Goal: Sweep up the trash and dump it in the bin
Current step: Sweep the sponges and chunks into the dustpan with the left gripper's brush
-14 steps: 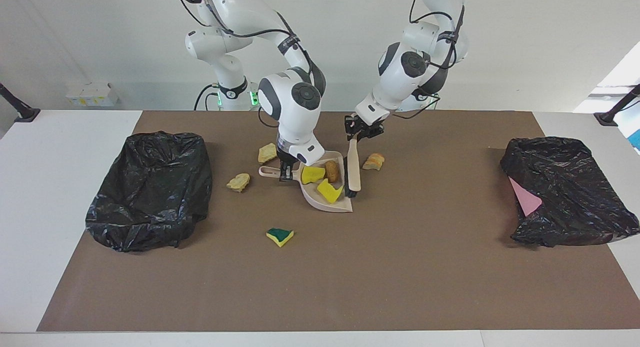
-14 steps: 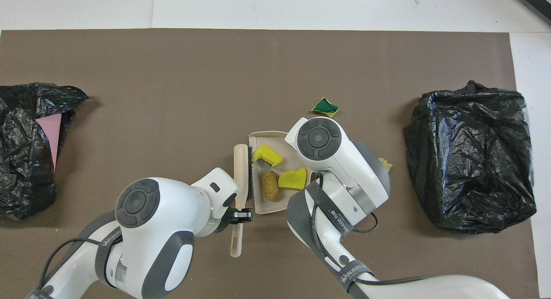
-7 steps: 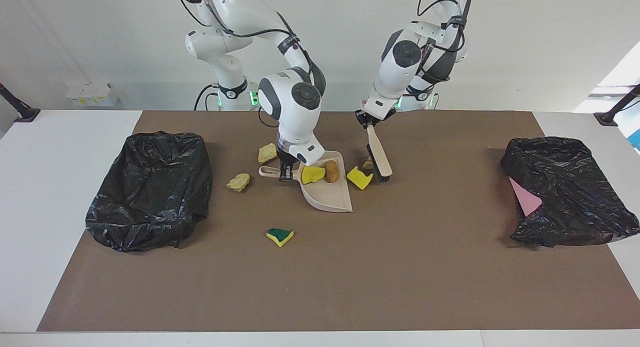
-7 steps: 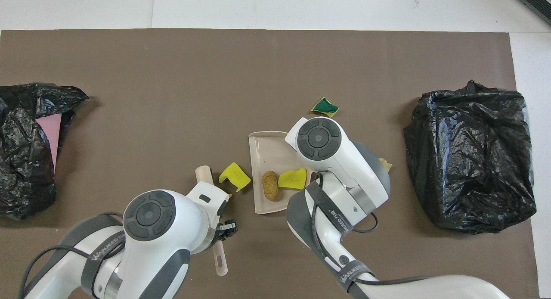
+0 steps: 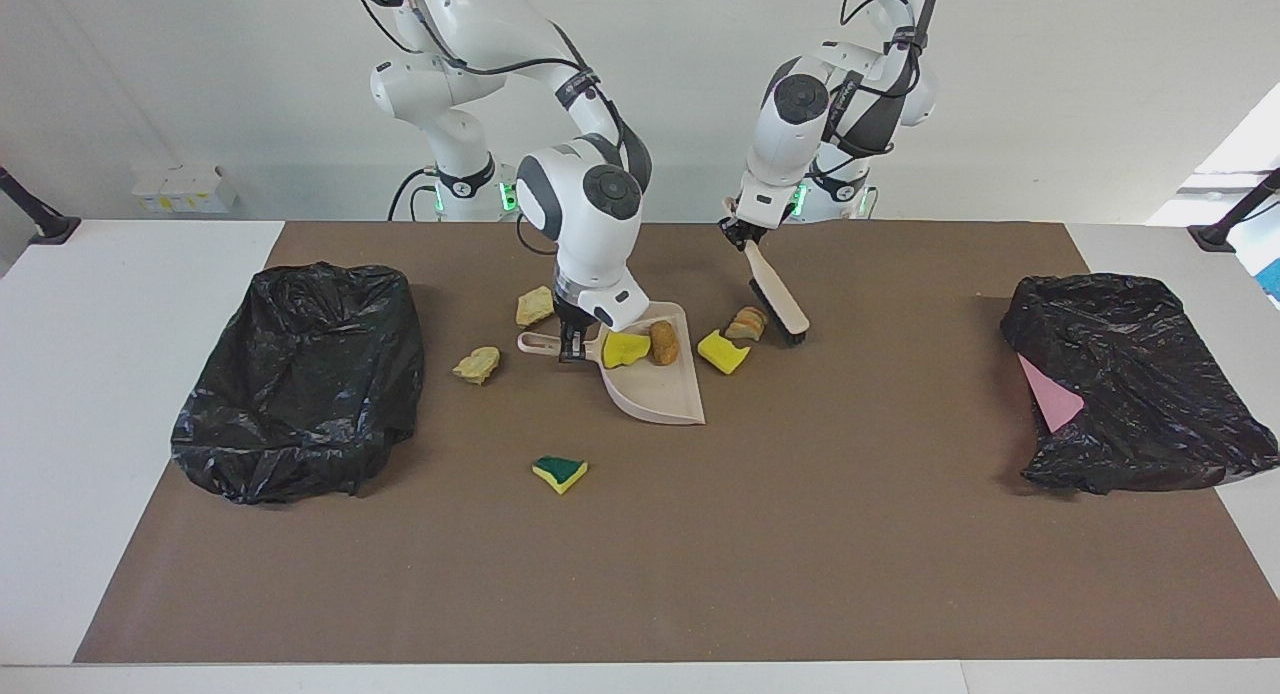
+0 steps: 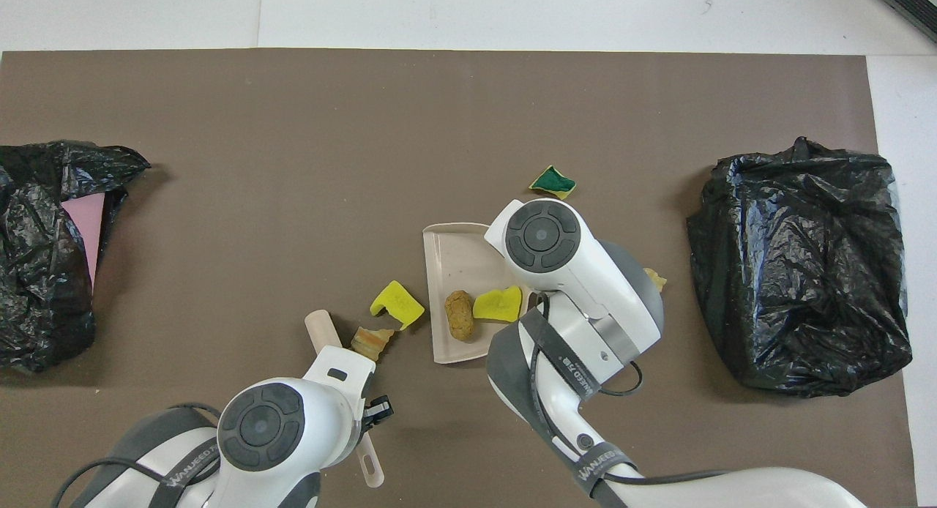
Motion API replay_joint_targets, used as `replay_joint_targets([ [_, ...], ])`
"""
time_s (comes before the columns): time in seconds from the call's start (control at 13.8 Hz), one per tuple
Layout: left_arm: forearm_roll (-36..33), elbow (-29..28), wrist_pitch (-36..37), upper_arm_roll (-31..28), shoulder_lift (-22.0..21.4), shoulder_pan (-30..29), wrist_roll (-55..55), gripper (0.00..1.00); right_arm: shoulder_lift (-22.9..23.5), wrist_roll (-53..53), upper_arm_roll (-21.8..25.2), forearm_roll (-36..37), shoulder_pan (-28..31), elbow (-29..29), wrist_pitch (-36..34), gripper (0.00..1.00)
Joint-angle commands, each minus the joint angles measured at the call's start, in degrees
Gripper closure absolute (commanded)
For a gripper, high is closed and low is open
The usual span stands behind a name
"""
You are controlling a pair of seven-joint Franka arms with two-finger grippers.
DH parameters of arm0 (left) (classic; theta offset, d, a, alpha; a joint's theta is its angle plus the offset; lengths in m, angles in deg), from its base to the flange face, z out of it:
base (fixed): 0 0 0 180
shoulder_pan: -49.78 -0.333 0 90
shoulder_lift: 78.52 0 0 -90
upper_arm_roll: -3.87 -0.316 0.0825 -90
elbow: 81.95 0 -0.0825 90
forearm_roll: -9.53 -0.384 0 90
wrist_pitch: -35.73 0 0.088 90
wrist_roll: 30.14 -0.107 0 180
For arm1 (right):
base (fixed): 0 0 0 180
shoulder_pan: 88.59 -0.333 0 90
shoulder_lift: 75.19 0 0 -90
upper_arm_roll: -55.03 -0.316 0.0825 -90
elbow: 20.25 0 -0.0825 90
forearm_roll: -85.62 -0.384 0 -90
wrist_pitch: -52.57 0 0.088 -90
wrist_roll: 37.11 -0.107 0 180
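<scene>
My right gripper [image 5: 571,350] is shut on the handle of the beige dustpan [image 5: 668,399], which lies flat on the mat. A yellow sponge piece [image 5: 626,349] and a brown lump [image 5: 663,341] lie in the pan [image 6: 448,253]. Another yellow sponge piece [image 5: 723,352] and a bread-like lump [image 5: 746,323] lie on the mat just beside the pan's open side. My left gripper [image 5: 738,232] is shut on the beige brush [image 5: 776,296], which slants down to the mat beside the bread-like lump. Two tan lumps [image 5: 535,305] [image 5: 477,364] and a green-and-yellow wedge [image 5: 560,472] lie loose.
A black bag-lined bin [image 5: 300,379] stands at the right arm's end of the mat. Another [image 5: 1130,384], with a pink sheet [image 5: 1050,399] in it, stands at the left arm's end.
My left arm swung the brush away from the dustpan toward its own end of the table. One yellow sponge piece came out of the pan onto the mat. The right arm kept still.
</scene>
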Motion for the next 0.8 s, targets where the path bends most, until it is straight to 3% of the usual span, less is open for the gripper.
replay_joint_targets([
  [0.0, -1.20, -1.07, -7.83, -0.12, 2.82, 0.95, -0.15, 1.00, -1.55, -1.39, -0.36, 1.14, 0.38, -2.09, 1.19, 1.00],
  [0.22, 2.81, 3.39, -12.26, -0.21, 7.74, 0.33, -9.61, 1.00, -1.55, -1.39, -0.36, 1.14, 0.38, -2.09, 1.19, 1.00],
  [0.44, 8.19, 6.40, -13.84, -0.03, 9.95, 0.59, -21.14, 1.00, -1.55, -1.48, -0.36, 1.14, 0.38, -2.09, 1.10, 1.00],
  [0.73, 9.17, 9.65, -19.63, 1.02, 15.40, 3.40, -25.38, 1.00, -1.55, -1.57, -0.36, 1.14, 0.38, -2.09, 1.10, 1.00],
])
